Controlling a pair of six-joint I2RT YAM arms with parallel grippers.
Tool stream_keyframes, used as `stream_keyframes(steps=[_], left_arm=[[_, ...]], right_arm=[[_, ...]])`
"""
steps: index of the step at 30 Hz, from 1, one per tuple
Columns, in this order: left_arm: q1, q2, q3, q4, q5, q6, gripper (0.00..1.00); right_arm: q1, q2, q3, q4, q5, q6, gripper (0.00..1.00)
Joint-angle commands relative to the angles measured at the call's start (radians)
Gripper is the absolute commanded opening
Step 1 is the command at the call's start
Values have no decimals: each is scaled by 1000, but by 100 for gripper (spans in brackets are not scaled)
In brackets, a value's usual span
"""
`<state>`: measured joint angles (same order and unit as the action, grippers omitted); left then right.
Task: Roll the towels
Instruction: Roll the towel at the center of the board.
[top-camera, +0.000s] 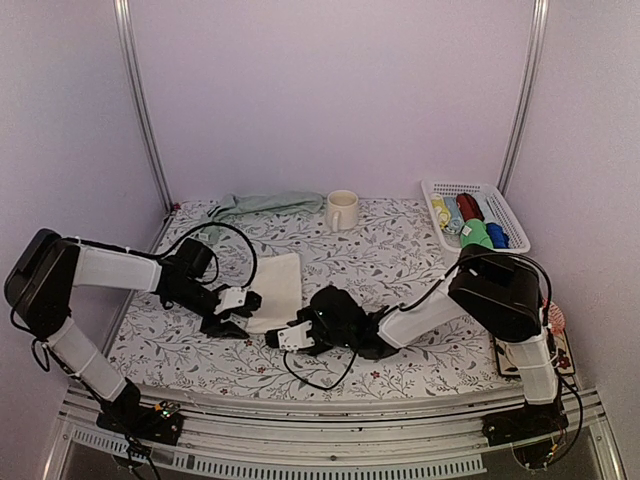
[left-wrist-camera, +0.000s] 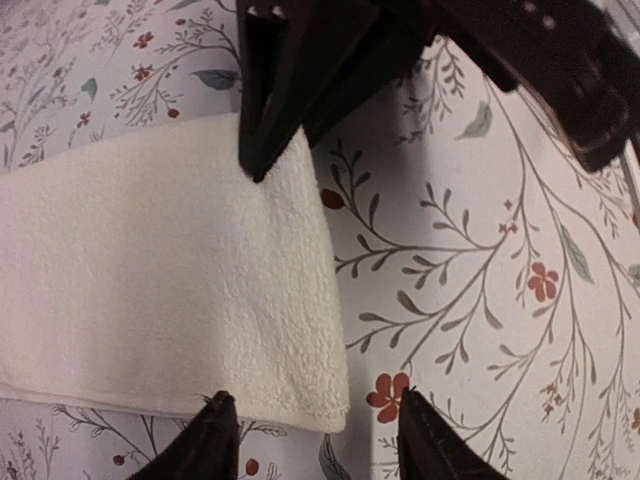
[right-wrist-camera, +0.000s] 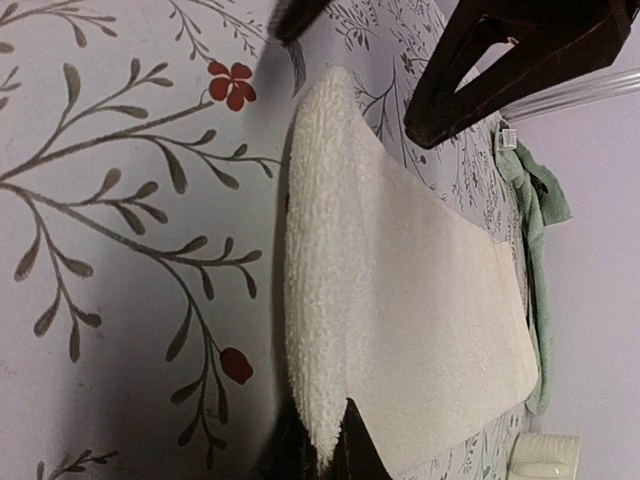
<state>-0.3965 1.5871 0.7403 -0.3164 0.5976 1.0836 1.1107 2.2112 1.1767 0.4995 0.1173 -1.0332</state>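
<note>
cream towel (top-camera: 277, 288) long axis near-to-far, green towel (top-camera: 265, 203) lying left-right

Left fingers (left-wrist-camera: 215, 445) apart, right fingers (right-wrist-camera: 362, 455) (arm low) pinched.

Soft, even, violet-tinted light

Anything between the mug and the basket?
Nothing. Top view shows only bare floral tablecloth between mug and basket.
</note>
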Motion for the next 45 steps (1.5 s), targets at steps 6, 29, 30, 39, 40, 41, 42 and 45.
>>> stream_keyframes(steps=[6,29,30,39,40,41,42,45], left_arm=[[7,-109,-84,56,-8,38,91],[9,-15,-21,51,32,-23,74],[11,-11,-16,51,39,-30,73],[20,32,21,3,77,-43,57],[24,38,30,-6,87,-50,55],[30,46,42,-18,103,-57,51],[38,52,53,-31,120,-61,46],[57,77,82,-53,147,-82,38]], right_arm=[[-2,-43,114,-351,-156,300,3],[-137,58,393,-753,-561,637,4],[-141,62,405,-763,-581,648,4],[-184,121,511,-850,-682,734,4],[-184,124,517,-857,-691,738,4],[-185,127,522,-862,-696,740,4],[-185,128,529,-868,-703,744,4],[-188,161,552,-892,-718,750,4]])
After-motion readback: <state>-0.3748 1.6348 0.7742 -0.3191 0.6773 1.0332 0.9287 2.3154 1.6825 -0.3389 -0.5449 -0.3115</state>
